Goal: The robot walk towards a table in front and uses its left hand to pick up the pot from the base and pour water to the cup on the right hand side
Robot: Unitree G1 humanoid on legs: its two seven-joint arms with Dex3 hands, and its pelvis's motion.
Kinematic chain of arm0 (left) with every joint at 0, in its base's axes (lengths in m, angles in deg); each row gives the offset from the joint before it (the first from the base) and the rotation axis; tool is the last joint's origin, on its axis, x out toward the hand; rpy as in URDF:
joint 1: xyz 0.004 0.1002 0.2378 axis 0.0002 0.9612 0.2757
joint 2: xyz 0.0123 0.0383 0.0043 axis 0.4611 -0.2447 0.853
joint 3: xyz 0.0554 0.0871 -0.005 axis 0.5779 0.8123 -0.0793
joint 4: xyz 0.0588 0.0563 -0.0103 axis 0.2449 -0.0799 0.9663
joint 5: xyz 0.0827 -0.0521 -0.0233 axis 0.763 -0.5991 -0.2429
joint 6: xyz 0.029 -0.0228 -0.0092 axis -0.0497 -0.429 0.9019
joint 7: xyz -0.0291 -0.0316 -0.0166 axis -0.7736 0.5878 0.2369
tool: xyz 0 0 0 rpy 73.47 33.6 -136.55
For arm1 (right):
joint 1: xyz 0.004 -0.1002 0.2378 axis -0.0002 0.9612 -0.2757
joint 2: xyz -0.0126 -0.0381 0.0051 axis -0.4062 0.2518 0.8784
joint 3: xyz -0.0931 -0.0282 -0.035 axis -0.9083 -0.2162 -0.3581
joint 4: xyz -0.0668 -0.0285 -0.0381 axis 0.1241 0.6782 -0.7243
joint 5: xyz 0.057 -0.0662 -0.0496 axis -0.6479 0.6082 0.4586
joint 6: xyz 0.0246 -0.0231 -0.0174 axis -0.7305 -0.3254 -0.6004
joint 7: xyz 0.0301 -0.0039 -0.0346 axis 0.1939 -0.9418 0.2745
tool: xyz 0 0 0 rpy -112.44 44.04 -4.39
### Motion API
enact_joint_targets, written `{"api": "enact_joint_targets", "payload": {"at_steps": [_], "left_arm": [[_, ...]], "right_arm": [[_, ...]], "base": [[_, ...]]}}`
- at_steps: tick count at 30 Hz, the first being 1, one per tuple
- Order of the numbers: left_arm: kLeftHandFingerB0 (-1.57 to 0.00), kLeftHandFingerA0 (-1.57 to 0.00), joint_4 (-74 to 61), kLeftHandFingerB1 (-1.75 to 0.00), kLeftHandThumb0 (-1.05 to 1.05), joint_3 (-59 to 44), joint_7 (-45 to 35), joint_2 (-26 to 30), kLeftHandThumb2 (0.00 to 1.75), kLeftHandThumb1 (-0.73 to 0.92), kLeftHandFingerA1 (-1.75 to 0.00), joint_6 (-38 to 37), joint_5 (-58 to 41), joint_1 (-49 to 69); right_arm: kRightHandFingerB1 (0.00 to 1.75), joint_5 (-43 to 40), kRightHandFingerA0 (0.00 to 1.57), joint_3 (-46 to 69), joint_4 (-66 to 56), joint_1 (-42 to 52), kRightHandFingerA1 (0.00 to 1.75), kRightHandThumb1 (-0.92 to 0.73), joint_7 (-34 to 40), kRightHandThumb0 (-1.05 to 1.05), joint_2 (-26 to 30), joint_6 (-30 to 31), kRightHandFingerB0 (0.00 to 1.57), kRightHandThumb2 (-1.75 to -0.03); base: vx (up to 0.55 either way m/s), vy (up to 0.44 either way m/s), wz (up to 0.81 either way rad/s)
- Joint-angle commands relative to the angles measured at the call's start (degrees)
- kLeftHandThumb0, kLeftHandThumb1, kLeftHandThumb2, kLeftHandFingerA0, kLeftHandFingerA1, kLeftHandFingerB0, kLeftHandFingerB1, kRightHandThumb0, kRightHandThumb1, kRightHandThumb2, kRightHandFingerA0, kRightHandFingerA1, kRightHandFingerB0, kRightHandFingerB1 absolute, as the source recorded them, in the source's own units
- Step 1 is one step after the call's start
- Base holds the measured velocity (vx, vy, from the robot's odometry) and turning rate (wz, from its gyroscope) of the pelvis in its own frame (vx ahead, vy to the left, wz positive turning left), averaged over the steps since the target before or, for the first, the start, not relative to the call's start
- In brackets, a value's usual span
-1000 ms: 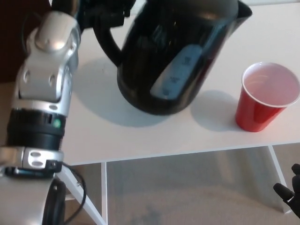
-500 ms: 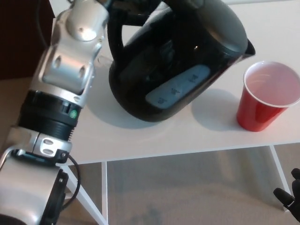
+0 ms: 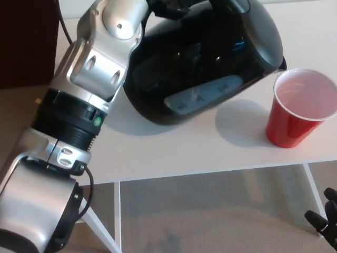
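**Kettle tipping toward the red cup, no water showing yet**

Kettle, the black electric pot of the task, is hanging tilted over the white table, its spout leaning right and sitting just beside the rim of the red plastic cup.

Starting at the left of the head view, the robot's left arm is reaching up from the lower corner, silver shells and a black ribbed joint running diagonally toward the top of the kettle. The left hand is showing only as dark fingers at the upper edge, and it is wrapping the kettle's handle there, so it is grasping the kettle; how fully the fingers are closing round the handle is cut off by the frame.

In the middle, the kettle's body is showing its pale water-level window, and its shadow is lying on the tabletop beneath it. Its base is not visible anywhere in the picture.

Further right, the cup is standing upright on the table near the front edge, and its inside is looking pale and empty; no stream is visible between spout and cup.

At the far lower right, the right hand is hanging below table level, well apart from the cup, with only fingertips in view, so its state cannot be told.

Judging from this, the walk, the grasp and the lift are done; the pour itself appears to be just beginning, and more tilt is likely needed.
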Motion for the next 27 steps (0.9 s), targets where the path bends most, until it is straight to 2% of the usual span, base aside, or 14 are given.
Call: {"api": "enact_joint_targets", "payload": {"at_steps": [1, 3, 4, 5, 6, 7, 12, 13, 17, 18, 20, 24, 25, 27], "left_arm": [[-0.71, -0.75, -1.1, -1.36, -0.12, 0.2, 1.6, 0.1, 0.7, 0.79, -1.69, -1.9, 3.0, -4.0], [-0.71, -0.75, -1.3, -1.36, -0.12, 0.2, 1.3, 0.0, 0.7, 0.79, -1.69, -1.5, 3.3, -4.4], [-0.65, -0.73, -1.3, -1.47, -0.11, 0.8, 1.1, 0.4, 0.67, 0.77, -1.73, -1.6, 4.2, -5.0], [-0.65, -0.73, -1.2, -1.47, -0.11, 1.7, 0.9, 1.0, 0.67, 0.77, -1.73, -1.8, 5.6, -5.9], [-0.64, -0.73, -1.1, -1.46, -0.14, 2.1, 1.2, 1.2, 0.64, 0.77, -1.74, -2.3, 6.3, -6.3], [-0.68, -0.77, -1.1, -1.31, -0.15, 2.4, 1.4, 1.3, 0.61, 0.77, -1.73, -2.7, 6.6, -6.6], [-0.71, -0.76, -1.9, -1.27, -0.18, 4.1, 0.9, 1.7, 0.63, 0.76, -1.7, -2.4, 8.7, -7.9], [-0.7, -0.78, -1.9, -1.28, -0.13, 4.4, 1.2, 1.8, 0.64, 0.76, -1.71, -3.3, 9.0, -7.9], [-0.7, -0.78, -2.1, -1.28, -0.13, 4.6, 1.4, 1.9, 0.64, 0.76, -1.71, -4.8, 9.6, -7.8], [-0.74, -0.78, -4.3, -1.15, -0.22, 6.2, 1.2, 2.9, 0.59, 0.75, -1.73, -7.8, 11.1, -7.2], [-0.67, -0.76, -5.7, -1.31, -0.18, 7.1, 1.0, 3.2, 0.6, 0.75, -1.72, -8.4, 11.8, -7.0], [-0.67, -0.76, -6.0, -1.31, -0.18, 7.2, 0.9, 3.3, 0.6, 0.75, -1.72, -8.6, 12.0, -6.9], [-0.69, -0.79, -7.3, -1.32, -0.11, 9.0, 0.3, 3.7, 0.62, 0.7, -1.65, -8.8, 14.2, -7.3], [-0.7, -0.79, -8.2, -1.39, -0.09, 9.6, 0.4, 3.7, 0.65, 0.68, -1.67, -9.4, 14.8, -7.0]], "right_arm": [[0.62, 0.5, 0.37, -0.1, 0.1, -0.1, 0.78, -0.56, -0.4, -0.46, 1.1, -0.8, 0.46, -0.6], [0.62, 0.5, 0.37, -0.1, 0.3, -0.3, 0.78, -0.56, -0.4, -0.46, 1.1, -0.9, 0.46, -0.6], [0.61, 0.6, 0.38, -0.1, 0.5, -0.4, 0.78, -0.54, -0.3, -0.47, 1.2, -0.8, 0.44, -0.6], [0.61, 0.6, 0.38, -0.1, 0.8, -0.6, 0.78, -0.54, -0.3, -0.47, 1.4, -0.8, 0.44, -0.6], [0.6, 0.4, 0.34, 0.1, 0.8, -0.5, 0.72, -0.55, -0.5, -0.47, 1.4, -0.7, 0.46, -0.6], [0.57, 0.5, 0.35, 0.0, 0.9, -0.6, 0.75, -0.55, -0.5, -0.48, 1.5, -0.7, 0.43, -0.6], [0.57, 1.0, 0.37, -0.3, 1.7, -0.6, 0.8, -0.56, -0.7, -0.5, 1.9, -1.3, 0.46, -0.58], [0.59, 0.8, 0.45, -0.2, 1.5, -0.7, 0.83, -0.56, -0.3, -0.48, 1.8, -1.0, 0.49, -0.6], [0.59, 0.5, 0.45, 0.0, 1.2, -0.8, 0.83, -0.56, 0.3, -0.48, 1.4, -0.4, 0.49, -0.6], [0.62, 1.5, 0.42, -0.8, 1.4, -1.0, 0.81, -0.58, -0.1, -0.48, 1.7, -1.6, 0.47, -0.62], [0.56, 1.4, 0.4, -0.9, 1.7, -1.2, 0.79, -0.58, -0.3, -0.48, 1.8, -1.6, 0.41, -0.6], [0.56, 1.4, 0.4, -0.9, 1.9, -1.4, 0.79, -0.58, -0.3, -0.48, 1.9, -1.7, 0.41, -0.6], [0.61, 0.8, 0.41, -0.5, 1.3, -1.8, 0.86, -0.59, -0.2, -0.45, 1.7, -1.2, 0.45, -0.62], [0.61, 0.8, 0.38, -0.6, 1.3, -1.7, 0.84, -0.6, -0.5, -0.45, 1.7, -1.1, 0.44, -0.62]], "base": [[0.0, 0.0, 0.0], [0.0, 0.0, 0.0], [0.0, 0.0, 0.0], [0.0, 0.0, 0.0], [0.0, 0.0, 0.0], [0.0, 0.0, 0.0], [0.0, 0.0, 0.0], [0.0, 0.0, 0.0], [0.0, 0.0, 0.0], [0.0, 0.0, 0.0], [0.0, 0.0, 0.0], [0.0, 0.0, 0.0], [0.0, 0.0, 0.0], [0.0, 0.0, 0.0]]}}
